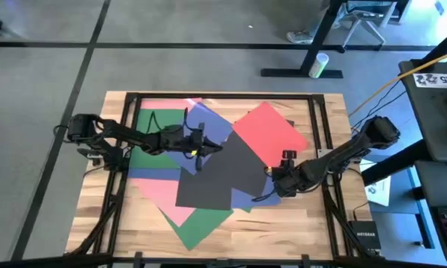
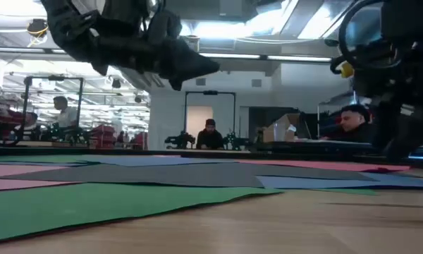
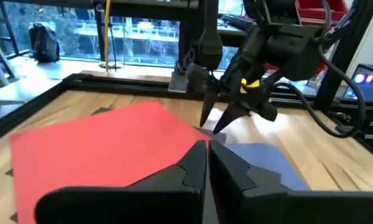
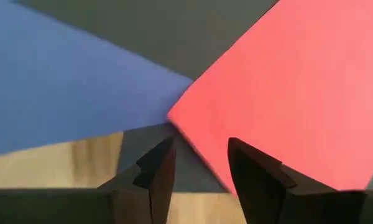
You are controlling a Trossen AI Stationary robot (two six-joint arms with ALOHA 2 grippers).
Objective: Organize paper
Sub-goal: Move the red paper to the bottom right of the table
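Paper sheets lie overlapped flat on the wooden table: a red one [image 1: 268, 130] at the right, a black one [image 1: 223, 175] in the middle, blue [image 1: 208, 123], pink [image 1: 164, 104] and green [image 1: 197, 223] ones around it. My left gripper [image 1: 203, 149] hovers shut over the pile's middle, raised clear of it in the low view [image 2: 194, 67]. My right gripper [image 4: 199, 158] is open and points down, low over the red sheet's near corner [image 4: 177, 118], where the blue [image 4: 62, 81] and black [image 4: 149, 25] sheets meet. One fingertip is over the red sheet, the other beside it. My right gripper stands very low at the red sheet's corner [image 3: 202, 127]. I cannot tell whether its fingertips touch the paper or the table.
A black metal frame [image 1: 320, 100] runs around the tabletop. Bare wood [image 1: 298, 223] shows along the near edge. A small white printed sheet [image 1: 380, 190] and a black box [image 1: 361, 238] sit off the table's right side. People sit in the room beyond [image 2: 210, 134].
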